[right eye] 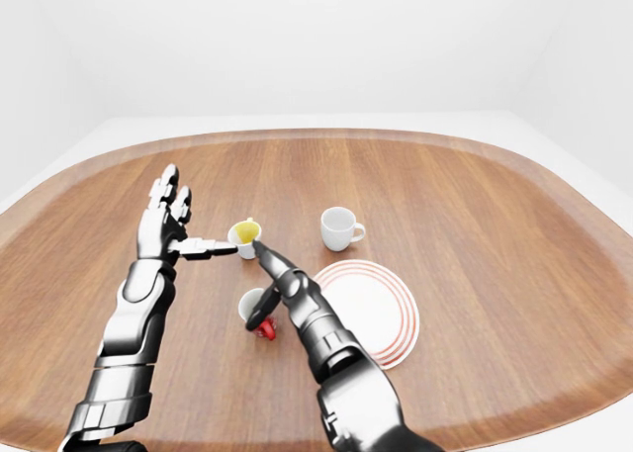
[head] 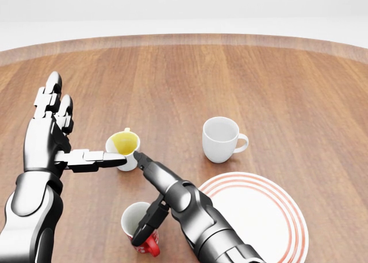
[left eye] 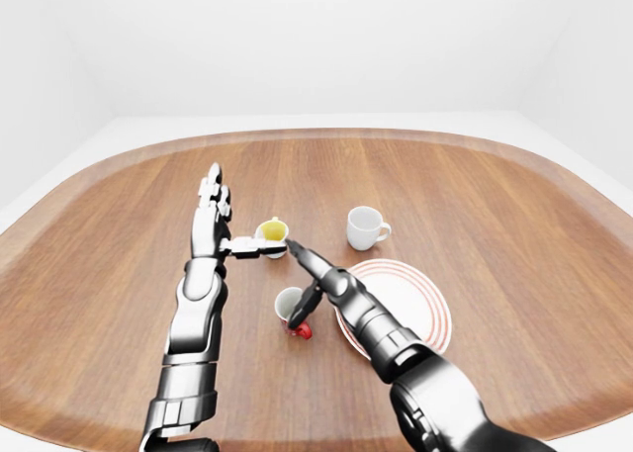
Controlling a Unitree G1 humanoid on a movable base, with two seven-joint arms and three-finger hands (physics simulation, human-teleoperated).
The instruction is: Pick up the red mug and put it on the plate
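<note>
1. the red mug (head: pixel 142 230) is stood upright on the tabletop (head: pixel 276 84), close to the near edge, just beside the left rim of the plate (head: pixel 270 220).
2. the right hand (head: pixel 150 195) is brought over the red mug; its fingers are spread wide, one laid out toward the yellow-lined cup (head: pixel 124 148), the thumb hung down at the mug's rim, so nothing is gripped yet.
3. this pose is judged a reach: the hand is being set astride the rim before closing.
4. the left hand (head: pixel 49 137) is held open and upright, its thumb stretched flat toward the yellow-lined cup; contact cannot be told.
5. a white cup (head: pixel 221 138) is left standing beyond the plate, whose bare middle is free for the red mug.
</note>
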